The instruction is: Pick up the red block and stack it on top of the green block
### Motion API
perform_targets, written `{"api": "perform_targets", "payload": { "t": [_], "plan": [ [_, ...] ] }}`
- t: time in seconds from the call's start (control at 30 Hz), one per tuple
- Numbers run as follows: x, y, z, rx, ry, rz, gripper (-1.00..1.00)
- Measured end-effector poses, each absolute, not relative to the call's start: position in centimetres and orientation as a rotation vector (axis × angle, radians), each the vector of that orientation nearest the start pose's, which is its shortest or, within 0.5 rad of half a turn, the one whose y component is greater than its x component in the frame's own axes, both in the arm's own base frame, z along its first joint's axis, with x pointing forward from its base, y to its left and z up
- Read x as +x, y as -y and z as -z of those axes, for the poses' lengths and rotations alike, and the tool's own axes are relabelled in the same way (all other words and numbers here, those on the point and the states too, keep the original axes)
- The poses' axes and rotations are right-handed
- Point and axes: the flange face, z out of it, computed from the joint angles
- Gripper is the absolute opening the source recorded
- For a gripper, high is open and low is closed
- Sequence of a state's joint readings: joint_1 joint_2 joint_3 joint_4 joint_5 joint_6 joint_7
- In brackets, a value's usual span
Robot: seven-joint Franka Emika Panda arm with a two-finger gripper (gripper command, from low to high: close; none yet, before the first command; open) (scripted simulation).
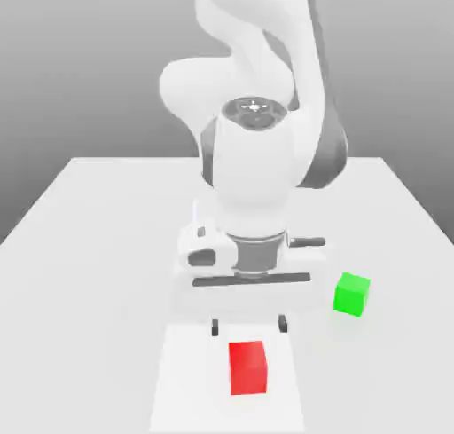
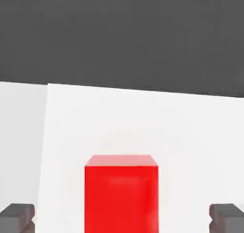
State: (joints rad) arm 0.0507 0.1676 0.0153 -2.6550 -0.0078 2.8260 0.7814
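A: Start at the gripper (image 1: 247, 324). How do the fingers stand?

B: Spread wide, nothing between them. In the exterior view the two dark fingertips (image 1: 214, 327) point down at the table from under the hand's crossbar. In the hand view the gripper (image 2: 122, 217) has one grey finger pad (image 2: 18, 216) at each side edge of the picture, far apart.

A: And the red block?

B: The red block (image 1: 248, 367) sits flat on the table, just in front of the fingertips towards the camera in the exterior view, roughly centred between them but not touched. From the hand view the red block (image 2: 121, 193) lies in the middle of the gap between the pads, its top face and one side face showing, clear space on both sides.

A: The green one?

B: The green block (image 1: 352, 294) rests on the table towards the exterior view's right of the gripper, apart from the red cube and a little farther from the camera.

A: What is around them?

B: A white table (image 1: 80, 272), with the arm (image 1: 257, 113) folded above it, the wrist bent over so the hand faces downward, and a grey backdrop behind
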Motion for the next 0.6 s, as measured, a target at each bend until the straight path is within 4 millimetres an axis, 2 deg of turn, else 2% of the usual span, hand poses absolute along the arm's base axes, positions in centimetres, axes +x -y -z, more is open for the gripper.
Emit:
{"api": "perform_targets", "payload": {
  "t": [0.1, 0.13, 0.37, 0.53, 0.57, 0.6],
  "plan": [
    [41.9, -2.8, -15.1, -2.947, -1.089, 0.001, 0.0],
    [41.8, -2.8, -14.6, -2.947, -1.089, 0.0, -1.0],
    [41.8, -2.8, -14.7, -2.947, -1.089, 0.0, -1.0],
    [41.9, -2.8, -19.5, -2.947, -1.089, 0.0, -1.0],
    [41.6, -3.3, -20.4, -2.96, -1.053, 0.0, -1.0],
    [41.1, -4.6, -20.9, -2.988, -0.966, -0.001, -1.0]
  ]
}}
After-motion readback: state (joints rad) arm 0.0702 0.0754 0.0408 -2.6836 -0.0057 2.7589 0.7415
